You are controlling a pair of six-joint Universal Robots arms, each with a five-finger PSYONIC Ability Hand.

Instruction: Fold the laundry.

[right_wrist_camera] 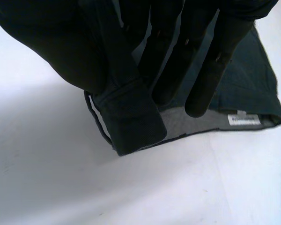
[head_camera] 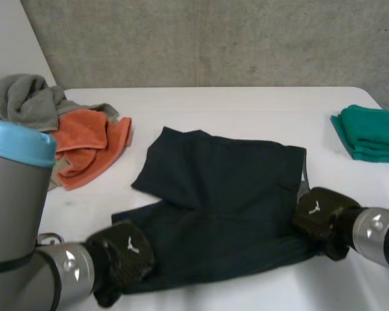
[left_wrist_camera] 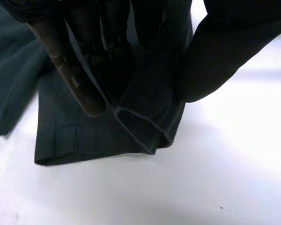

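Dark navy cloth shorts flat on white counter, spanning from left robot hand, pinched on a leg-hem corner, to right robot hand, pinched on the waistband corner; lift both evenly, edge taut.

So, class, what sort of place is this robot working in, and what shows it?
Probably a robotics lab or test bench, not a home: a white table against a concrete wall, dark shorts spread out, crumpled towels heaped at one side, folded green cloth at the other.
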